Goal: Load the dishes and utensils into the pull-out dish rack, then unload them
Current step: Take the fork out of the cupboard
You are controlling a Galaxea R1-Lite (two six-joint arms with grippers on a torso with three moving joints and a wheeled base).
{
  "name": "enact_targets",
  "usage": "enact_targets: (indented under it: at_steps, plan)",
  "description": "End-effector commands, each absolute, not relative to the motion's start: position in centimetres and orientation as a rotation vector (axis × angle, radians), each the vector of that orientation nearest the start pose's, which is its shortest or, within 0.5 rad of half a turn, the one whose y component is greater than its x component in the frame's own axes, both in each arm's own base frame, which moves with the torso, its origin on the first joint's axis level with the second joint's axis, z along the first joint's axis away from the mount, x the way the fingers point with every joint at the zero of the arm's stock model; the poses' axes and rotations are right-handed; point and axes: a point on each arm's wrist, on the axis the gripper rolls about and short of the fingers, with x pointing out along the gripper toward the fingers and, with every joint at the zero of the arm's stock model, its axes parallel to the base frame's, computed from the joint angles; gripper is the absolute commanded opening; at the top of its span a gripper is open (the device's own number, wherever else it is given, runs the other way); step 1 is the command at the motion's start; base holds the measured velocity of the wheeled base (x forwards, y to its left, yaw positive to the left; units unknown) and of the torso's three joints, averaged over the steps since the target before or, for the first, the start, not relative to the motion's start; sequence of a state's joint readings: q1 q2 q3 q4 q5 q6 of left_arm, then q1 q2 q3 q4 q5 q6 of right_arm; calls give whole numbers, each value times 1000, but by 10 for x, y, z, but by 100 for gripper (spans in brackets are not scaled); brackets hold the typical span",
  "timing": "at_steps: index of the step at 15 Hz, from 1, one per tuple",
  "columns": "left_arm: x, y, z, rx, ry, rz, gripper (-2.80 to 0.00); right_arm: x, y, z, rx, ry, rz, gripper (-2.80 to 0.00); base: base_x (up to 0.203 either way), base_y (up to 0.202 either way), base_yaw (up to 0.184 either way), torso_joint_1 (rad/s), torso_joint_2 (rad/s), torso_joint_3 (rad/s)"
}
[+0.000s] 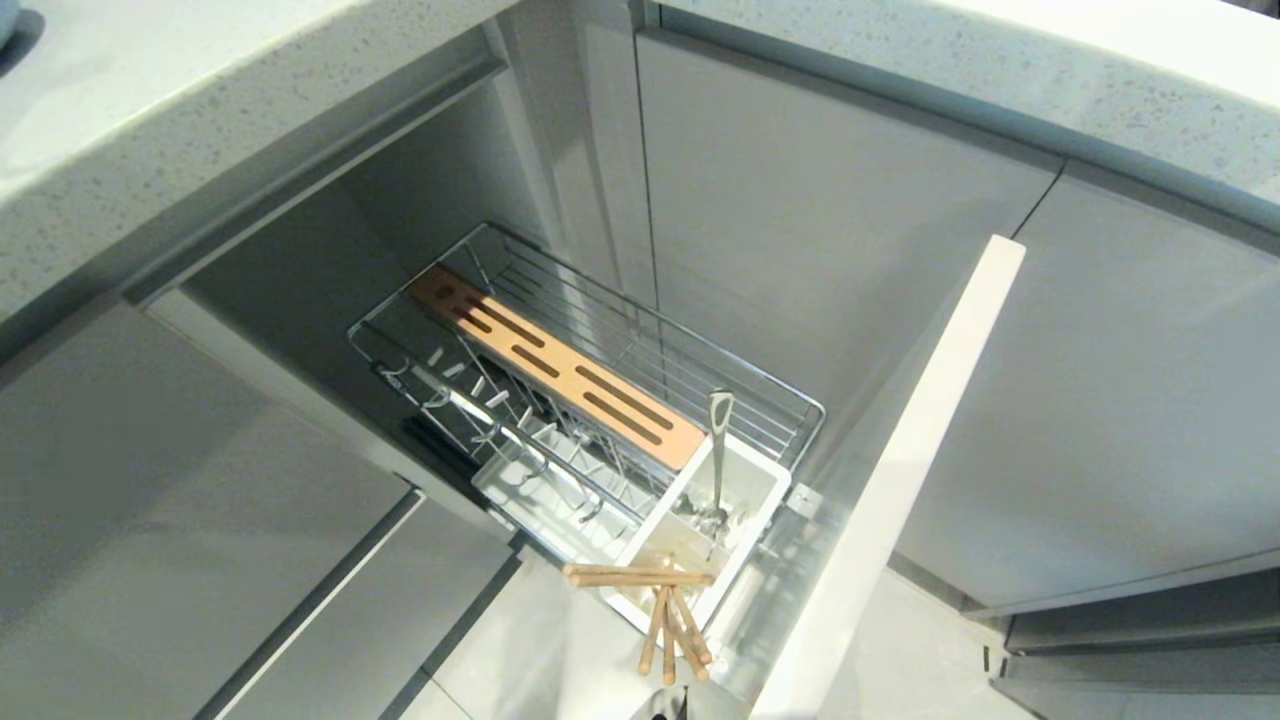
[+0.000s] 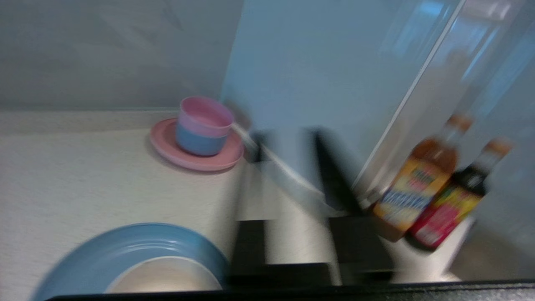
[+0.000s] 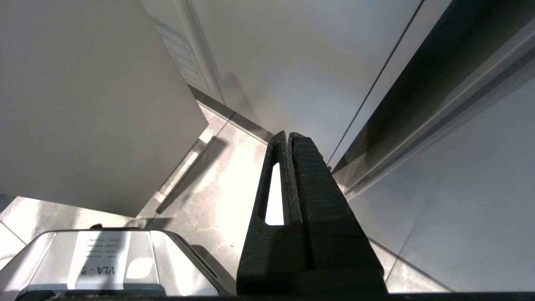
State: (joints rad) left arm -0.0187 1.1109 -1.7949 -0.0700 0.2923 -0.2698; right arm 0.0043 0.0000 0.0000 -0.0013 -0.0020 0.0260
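Counter: speckled pale top [image 1: 150, 120] runs along the upper left of head view; neither of my arms shows there.
Rack: pull-out dish rack [image 1: 640, 330], chrome wire, drawn out of the cabinet opening, btwn grey cabinet fronts.
Wood strip: slotted wooden strip [image 1: 560, 370] lies lengthwise along the rack, near its middle.
Pegs: metal pegs [image 1: 470, 385] on the strip's left side, nothing slotted in them.
Tray: white tray [image 1: 520, 500] under the pegs at the near end.
Caddy: white utensil caddy [image 1: 745, 500] at the rack's near right corner, just beside the front panel.
Chopsticks: wooden chopsticks [image 1: 675, 620] in the caddy's near compartment, splayed out over its edge; more sticks lie crosswise on the rim.
Spoon: silver utensil [image 1: 719, 450] stands upright in the caddy's far compartment, handle end up.
Front panel: pale flat panel [image 1: 900, 470] right of the caddy, seen edge-on.
Blue plate: light-blue plate [image 2: 121, 246] on a countertop in my left wrist view, not in the rack.
Bowl: cream-white bowl [image 2: 167, 276] sits on that plate, partly cut off by the frame edge.
Pink plate + cup: pink plate [image 2: 171, 152] w/ pink-and-blue cup [image 2: 202, 125] on it, farther back on the same counter.
Left claw: left gripper [image 2: 292, 200] heavily blurred, over the counter btwn blue plate and two sauce bottles [image 2: 434, 192]; fingers still closing, can't see anything held.
Right claw: right gripper [image 3: 289, 138] fingers pressed together, empty, pointing roughly level by the cabinet fronts.
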Motion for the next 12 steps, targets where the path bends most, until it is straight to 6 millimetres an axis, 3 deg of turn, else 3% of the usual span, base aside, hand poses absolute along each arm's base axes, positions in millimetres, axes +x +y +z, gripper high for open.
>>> enact_targets:
  at_steps: [1,4,8,12]
  plan:
    - [15,7,505,-544,-814,103,-280,-23,0,75,26,0,3,-280,0,0,0,0,0,0]
    - [25,5,486,-758,-700,2,-280,-23,0,75,26,0,2,-280,0,0,0,0,0,0]
    - [34,-7,476,-785,-419,-369,-280,-23,0,75,26,1,3,-280,0,0,0,0,0,0]
    - [49,-22,458,-696,-89,-696,-280,-23,0,75,26,0,2,-280,0,0,0,0,0,0]
